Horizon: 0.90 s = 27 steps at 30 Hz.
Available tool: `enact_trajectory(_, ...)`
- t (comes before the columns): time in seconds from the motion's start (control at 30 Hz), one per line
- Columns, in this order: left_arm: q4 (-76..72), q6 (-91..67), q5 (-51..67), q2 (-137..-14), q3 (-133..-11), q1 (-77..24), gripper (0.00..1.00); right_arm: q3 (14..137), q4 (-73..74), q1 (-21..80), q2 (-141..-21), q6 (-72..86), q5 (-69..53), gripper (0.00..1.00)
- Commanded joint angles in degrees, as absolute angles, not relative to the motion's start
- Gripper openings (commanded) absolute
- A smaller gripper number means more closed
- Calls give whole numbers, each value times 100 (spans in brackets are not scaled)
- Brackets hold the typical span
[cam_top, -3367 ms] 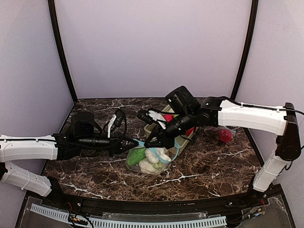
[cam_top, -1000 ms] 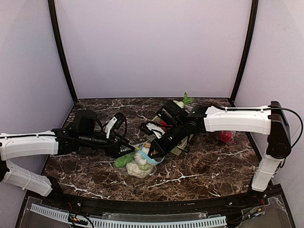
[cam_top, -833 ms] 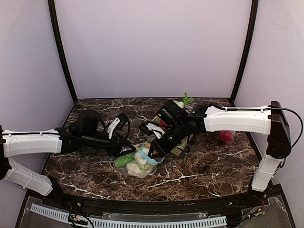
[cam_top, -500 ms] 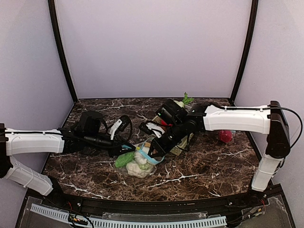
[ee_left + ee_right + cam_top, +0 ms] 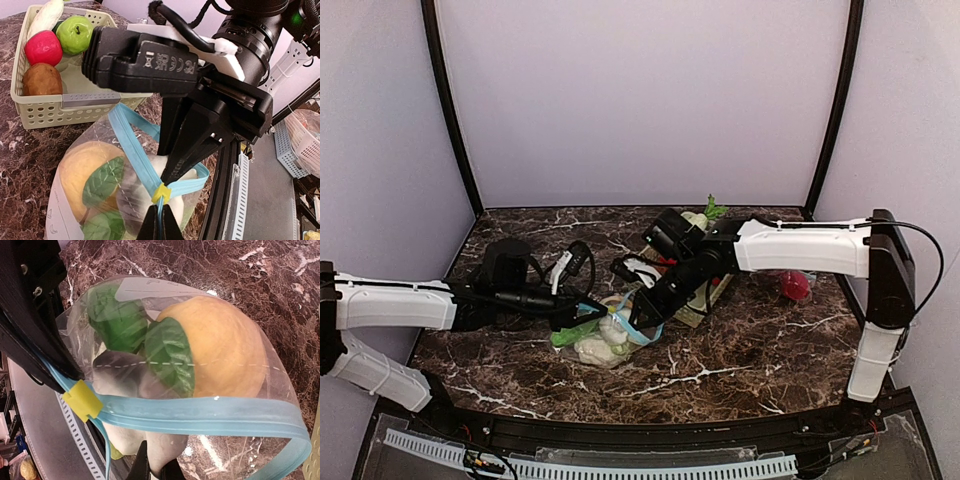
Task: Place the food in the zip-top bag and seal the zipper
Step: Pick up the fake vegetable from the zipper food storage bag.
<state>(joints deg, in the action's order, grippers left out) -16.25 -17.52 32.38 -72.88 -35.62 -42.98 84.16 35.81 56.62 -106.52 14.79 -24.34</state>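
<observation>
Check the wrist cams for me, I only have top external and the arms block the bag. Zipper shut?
Observer: No. The left wrist view shows the blue zipper on the bag gaping in a loop, with the yellow slider at one end.
Operator: Who has the slider?
Observer: The left gripper is shut on the blue zipper right next to it.
Operator: Any food outside the bag?
Observer: Yes. A green apple, a red fruit and a brown potato sit in the basket.
</observation>
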Motion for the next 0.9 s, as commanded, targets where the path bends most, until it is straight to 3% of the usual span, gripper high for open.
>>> enact_trajectory(0.0, -2494, -2039, 3445, -6980, -3430, -4332, 1, 8355, 3675, 5584, -10802, 1560, -2163, 0)
enact_trajectory(0.1, -2364, -1979, 3377, -6951, -3408, -4332, 1, 8314, 3678, 5571, -10602, 1503, -2140, 4)
enact_trajectory(0.27, -2074, -1856, 3380, -6884, -3421, -4326, 1, 8172, 3727, 5574, -9928, 1413, -1983, 35)
enact_trajectory(0.43, -1839, -1772, 3582, -6863, -3500, -4333, 1, 8025, 3673, 5634, -9195, 1021, -1914, 55)
enact_trajectory(0.57, -1759, -1719, 3688, -6826, -3525, -4330, 1, 8063, 3440, 5778, -8937, 494, -2151, 57)
enact_trajectory(0.87, -1734, -1774, 4138, -6866, -3618, -4332, 1, 8450, 2970, 5815, -9407, -295, -2875, 46)
